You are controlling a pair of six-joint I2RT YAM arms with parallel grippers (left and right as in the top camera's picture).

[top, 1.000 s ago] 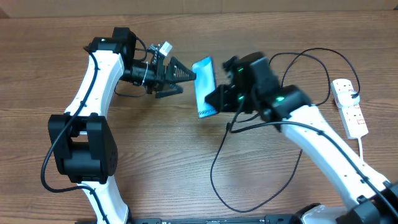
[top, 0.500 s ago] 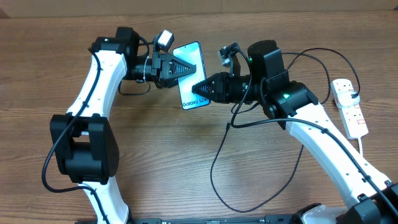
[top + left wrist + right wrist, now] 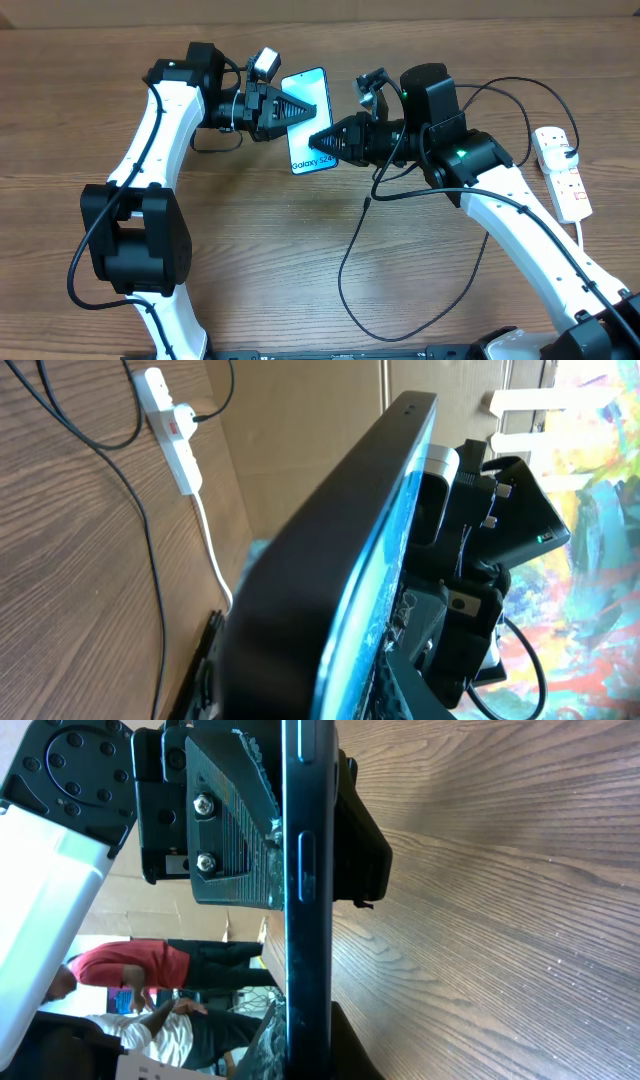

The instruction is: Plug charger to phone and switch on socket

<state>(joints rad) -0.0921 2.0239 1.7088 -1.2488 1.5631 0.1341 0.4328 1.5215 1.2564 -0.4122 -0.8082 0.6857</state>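
The phone (image 3: pixel 308 118) hangs above the table with its light blue screen facing up and dark text at its near end. My left gripper (image 3: pixel 294 112) is shut on its left side, and my right gripper (image 3: pixel 320 141) is shut on its near right corner. The left wrist view shows the phone (image 3: pixel 330 580) edge-on between my left gripper's (image 3: pixel 335 695) jaws. The right wrist view shows its dark edge (image 3: pixel 305 900) running into my right gripper (image 3: pixel 305 1045), with a left finger (image 3: pixel 230 830) against it. The charger (image 3: pixel 345 262) loops on the table, tip (image 3: pixel 368 203) lying loose. The socket (image 3: pixel 562 172) lies far right.
The charger cable arcs from the socket end under my right arm (image 3: pixel 500 200) and across the wood table (image 3: pixel 260 260). A white cord (image 3: pixel 584 240) runs from the socket toward the front edge. In the left wrist view the socket (image 3: pixel 170 428) lies near a cardboard wall (image 3: pixel 300 420).
A second ago the phone was tilted in my right gripper with the left jaws wide apart. It has turned screen-up and the left gripper has shut on it. Nothing moved in the last half second.
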